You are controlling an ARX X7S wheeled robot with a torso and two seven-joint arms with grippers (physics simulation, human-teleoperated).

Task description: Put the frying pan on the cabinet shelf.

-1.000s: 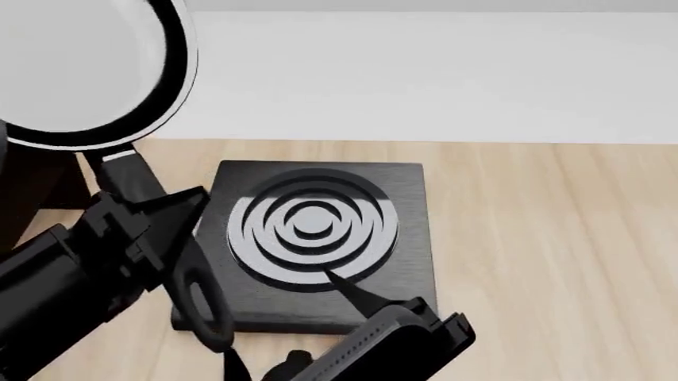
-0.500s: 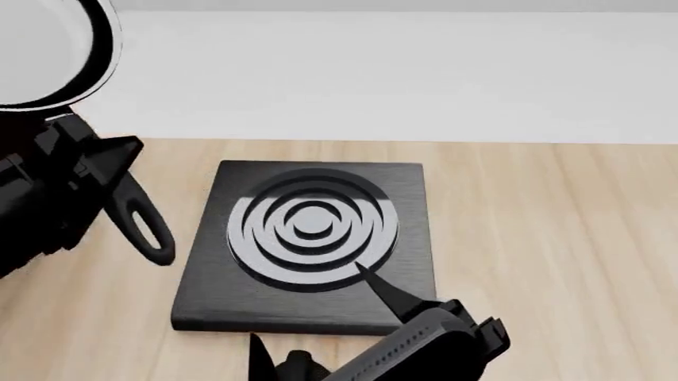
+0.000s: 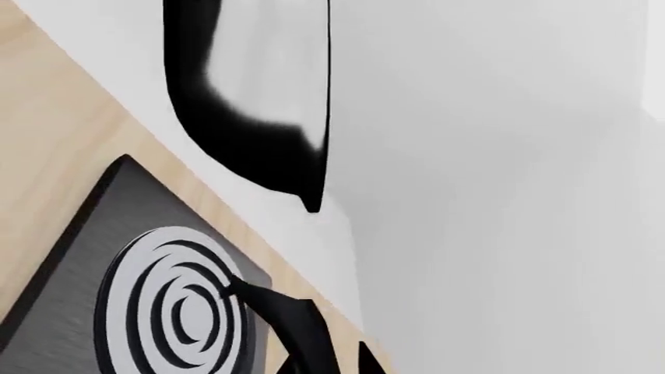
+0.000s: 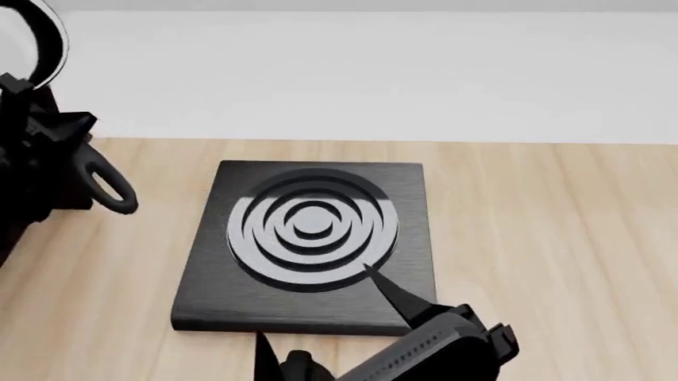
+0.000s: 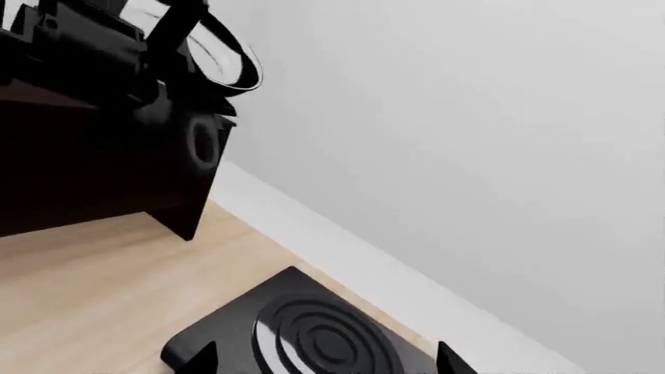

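Note:
The frying pan point(image 4: 30, 40) is at the far left of the head view, lifted and tilted, with its handle loop point(image 4: 109, 189) hanging down. My left gripper point(image 4: 48, 139) is shut on the handle. The left wrist view shows the pan point(image 3: 260, 101) edge-on, black outside and pale inside, ahead of the left gripper point(image 3: 332, 357). The right wrist view shows the dark cabinet point(image 5: 93, 171) with the pan point(image 5: 244, 68) and left arm above its top. My right gripper point(image 4: 339, 333) is open and empty over the burner plate's near edge, and it also shows in the right wrist view point(image 5: 325, 362).
A square black burner plate point(image 4: 202, 294) with concentric rings lies on the wooden table point(image 4: 551, 254); it also shows in the wrist views point(image 3: 62, 265) point(image 5: 223, 331). A white wall point(image 4: 424, 71) runs behind the table.
My left arm has carried the pan further left, so most of it has left the head view. The right gripper has shifted slightly right.

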